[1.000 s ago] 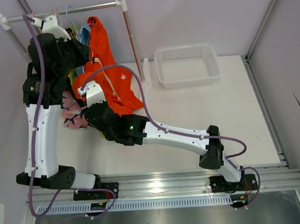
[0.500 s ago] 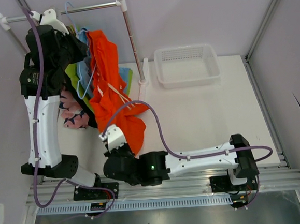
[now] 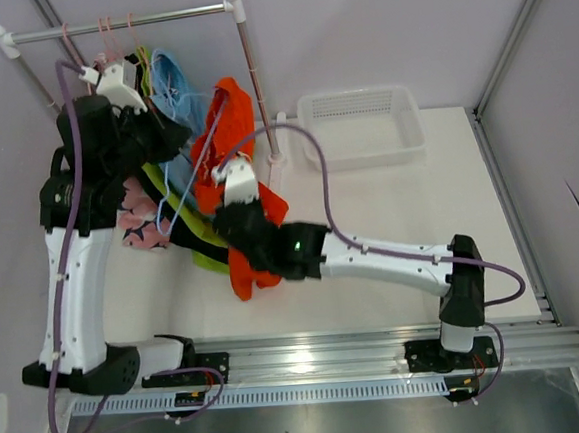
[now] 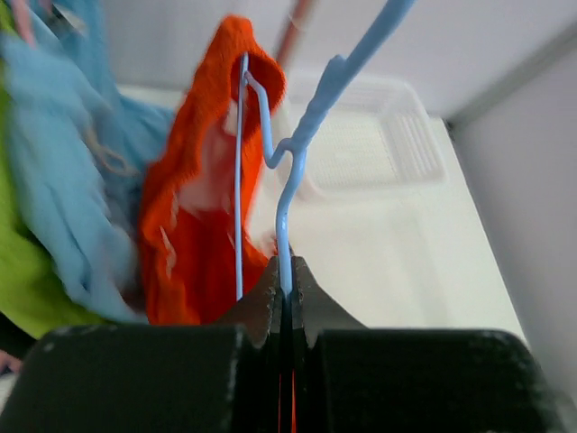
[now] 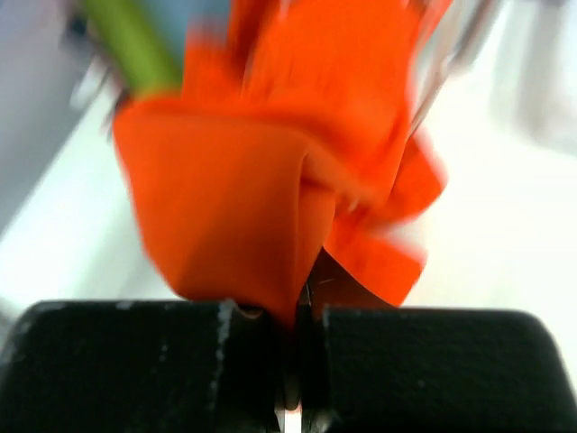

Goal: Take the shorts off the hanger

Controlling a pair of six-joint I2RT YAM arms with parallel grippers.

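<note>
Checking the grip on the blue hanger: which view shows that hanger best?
The left wrist view: the blue hanger is close up, its wire pinched in the shut left tool. The top external view shows only thin blue wire by the orange shorts; the right wrist view shows orange cloth, no hanger.

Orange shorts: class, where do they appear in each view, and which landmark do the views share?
Top external: orange shorts left of centre, below the rail.
Left wrist: shorts centre-left, behind the blue hanger.
Right wrist: shorts fill the middle, pinched in the right claw.
Shared landmark: lime green shorts beside them.
</note>
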